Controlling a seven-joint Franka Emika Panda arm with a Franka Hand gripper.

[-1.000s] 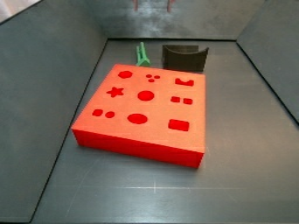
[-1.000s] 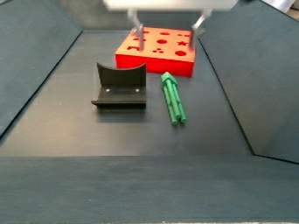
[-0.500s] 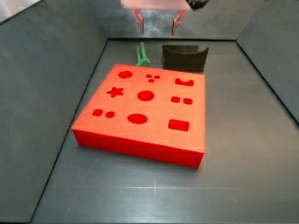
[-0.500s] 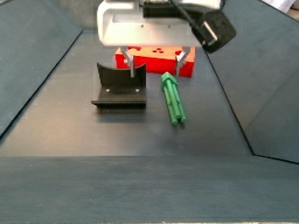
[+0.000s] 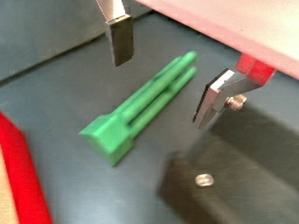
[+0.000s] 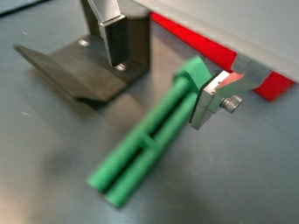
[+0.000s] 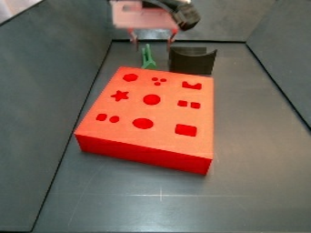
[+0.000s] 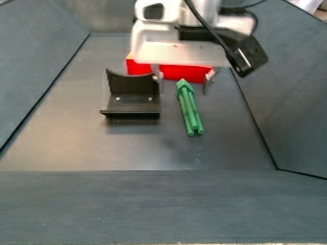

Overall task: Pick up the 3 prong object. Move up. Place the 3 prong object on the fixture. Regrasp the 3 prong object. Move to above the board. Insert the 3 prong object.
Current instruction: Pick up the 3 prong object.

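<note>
Wrist views: the gripper (image 5: 163,74) was wide open w/ nothing held; its fingers (image 5: 121,39) straddled the 3 prong object (image 5: 145,107), which lay flat on the floor, apart from both pads. The second wrist view showed the same: gripper (image 6: 163,74) open over the 3 prong object (image 6: 152,149), w/ the fixture (image 6: 87,66) just beside it and a strip of the board (image 6: 205,39) behind.

Side views: the gripper (image 7: 152,38) hung near the far edge of the worktop, over the 3 prong object (image 7: 147,56), between the board (image 7: 152,114) and the far wall, the fixture (image 7: 192,59) alongside. From the opposite side, the gripper (image 8: 181,81) sat above the far end of the 3 prong object (image 8: 189,107), right of the fixture (image 8: 130,94), in front of the board (image 8: 185,71).

Step in hand, by judgement: pick-up approach. Recommended: descend straight, keep the piece centred betw. the pads, jaws across its narrow width, and close only once the pads are level w/ the body. Avoid nudging the piece or clipping the fixture.
</note>
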